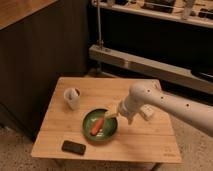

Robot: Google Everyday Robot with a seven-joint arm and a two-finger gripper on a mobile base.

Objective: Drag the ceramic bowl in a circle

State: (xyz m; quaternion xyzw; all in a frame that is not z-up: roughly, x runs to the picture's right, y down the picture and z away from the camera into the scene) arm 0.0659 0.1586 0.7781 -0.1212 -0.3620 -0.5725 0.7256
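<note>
Wooden table [142, 141]; end effector [112, 115] at bowl [107, 132].

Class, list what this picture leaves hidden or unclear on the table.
Camera view:
Gripper, at the bowl's right rim: whether it touches the rim is too small to tell.
Orange item in the bowl: too blurred to identify.
Mug: inside too dark to see contents.
Arm: its base is cut off by the right edge.

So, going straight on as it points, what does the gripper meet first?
The gripper, over the right rim of the ceramic bowl, would probably meet that rim first, then the orange item inside; depth is unclear.
</note>
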